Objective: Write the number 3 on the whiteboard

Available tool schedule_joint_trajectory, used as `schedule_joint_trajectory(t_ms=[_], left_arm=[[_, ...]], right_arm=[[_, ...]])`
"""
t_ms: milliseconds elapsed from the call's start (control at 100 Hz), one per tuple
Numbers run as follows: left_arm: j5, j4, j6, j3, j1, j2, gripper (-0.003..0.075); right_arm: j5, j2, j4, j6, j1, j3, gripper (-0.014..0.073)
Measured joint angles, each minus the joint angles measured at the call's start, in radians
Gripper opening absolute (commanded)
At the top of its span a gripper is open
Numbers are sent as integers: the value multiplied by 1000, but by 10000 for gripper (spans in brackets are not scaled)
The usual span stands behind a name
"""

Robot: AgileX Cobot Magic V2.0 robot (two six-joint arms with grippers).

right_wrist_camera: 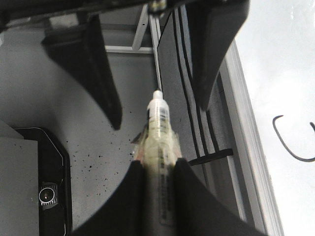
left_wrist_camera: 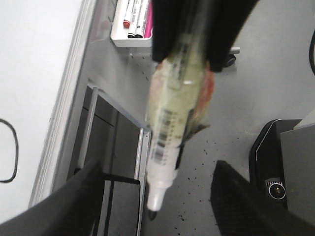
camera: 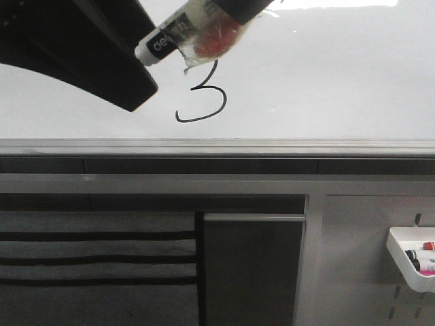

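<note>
The whiteboard (camera: 326, 75) fills the upper half of the front frame, with the number 3 (camera: 202, 95) drawn upper centre. My right gripper (right_wrist_camera: 158, 182) pinches the marker (camera: 194, 34); my left gripper (left_wrist_camera: 157, 201) hangs spread around its tip. I should lift away cleanly to avoid smudging. The barrel's lettering is too blurred to read.

Panel: grey pegboard (camera: 353, 258) standing below, carrying a white marker tray (camera: 401, 255).
Floor: grey speckled floor (right_wrist_camera: 74, 142) lying underneath.

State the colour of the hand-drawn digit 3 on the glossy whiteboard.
Black; the thin hand-drawn digit 3 shows best in the front view.
</note>
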Motion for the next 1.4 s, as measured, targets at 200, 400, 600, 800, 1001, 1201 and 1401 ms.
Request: schedule_joint_trajectory(t_ms=[200, 400, 600, 800, 1001, 1201, 1401], left_arm=[[-33, -2, 20, 0, -37, 0, 276], [-45, -2, 22, 0, -37, 1, 168], [-45, -2, 23, 0, -37, 1, 90], [-45, -2, 29, 0, -37, 1, 38], [-45, -2, 29, 0, -37, 1, -8], [-61, -8, 12, 0, -37, 1, -18], [-157, -14, -93, 15, 53, 1, -18]], right_arm=[[0, 0, 0, 0, 0, 1, -67], [0, 0, 0, 0, 0, 1, -67], [0, 0, 0, 0, 0, 1, -67], [0, 0, 0, 0, 0, 1, -62], [2, 0, 0, -1, 0, 1, 193], [4, -7, 1, 4, -9, 1, 342], [0, -131, -18, 117, -142, 1, 342]])
